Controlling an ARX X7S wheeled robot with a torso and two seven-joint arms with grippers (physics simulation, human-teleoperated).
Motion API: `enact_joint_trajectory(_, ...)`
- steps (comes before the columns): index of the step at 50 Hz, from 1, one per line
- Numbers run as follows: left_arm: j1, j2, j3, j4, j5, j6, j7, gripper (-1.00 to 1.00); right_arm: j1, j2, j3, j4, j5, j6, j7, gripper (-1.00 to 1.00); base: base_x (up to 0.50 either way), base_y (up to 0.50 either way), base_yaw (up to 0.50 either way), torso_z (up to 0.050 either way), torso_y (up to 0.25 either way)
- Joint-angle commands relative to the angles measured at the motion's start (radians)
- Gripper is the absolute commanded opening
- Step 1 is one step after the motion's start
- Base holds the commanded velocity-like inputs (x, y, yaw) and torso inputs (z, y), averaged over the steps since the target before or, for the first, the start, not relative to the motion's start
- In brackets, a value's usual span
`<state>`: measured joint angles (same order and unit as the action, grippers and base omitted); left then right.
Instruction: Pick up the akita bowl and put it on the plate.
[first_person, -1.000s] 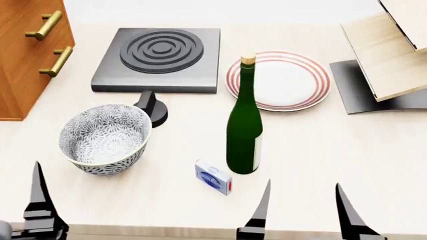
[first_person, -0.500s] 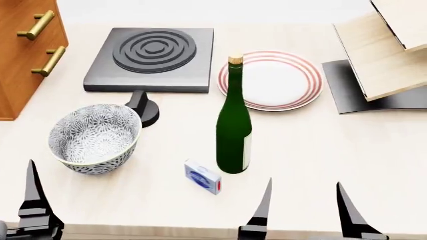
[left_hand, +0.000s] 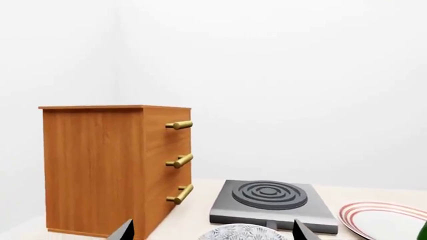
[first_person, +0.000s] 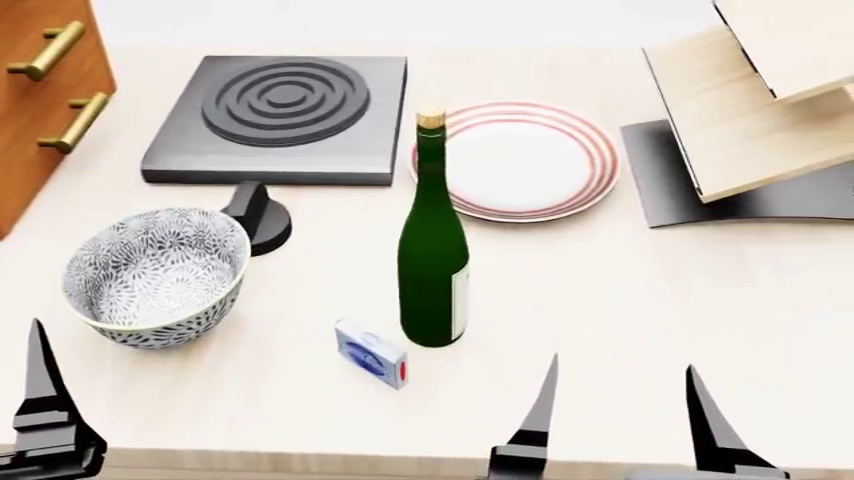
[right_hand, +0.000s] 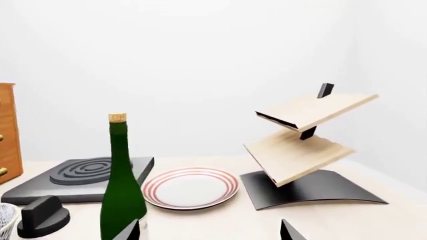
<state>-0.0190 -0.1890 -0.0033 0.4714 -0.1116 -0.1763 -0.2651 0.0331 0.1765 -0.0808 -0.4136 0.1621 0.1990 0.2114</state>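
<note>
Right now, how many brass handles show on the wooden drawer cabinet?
3, stacked down the cabinet front: top, middle, bottom. The head view shows only two.

Both low at the near edge of the head view. Right gripper (first_person: 621, 420) open, two dark fingers upright and well apart, empty. Left gripper (left_hand: 210, 231) likewise spread, only one finger (first_person: 47, 410) showing from the head.

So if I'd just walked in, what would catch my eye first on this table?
Probably the tall green bottle standing upright mid-table, with a small blue box lying beside its base. Next, the patterned akita bowl near the left front, and the red-ringed plate farther back, beside the dark stove plate.
</note>
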Motion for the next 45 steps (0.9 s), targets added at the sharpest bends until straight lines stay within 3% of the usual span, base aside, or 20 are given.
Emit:
enact_joint_trajectory(1,-0.002,-0.006,-0.005,-0.012,-0.008,0.007,-0.012,1.0,0.007,0.007,0.0,0.012,0.01,-0.002,0.008,1.0,0.0,-0.1,0.0,0.0,0.0)
enact_joint_trajectory(45,0.011,-0.027,-0.024,-0.028,-0.052,0.03,-0.041,1.0,0.009,0.029,-0.014,0.029,0.022,-0.012,0.039,1.0,0.0,-0.08,0.0,0.0,0.0)
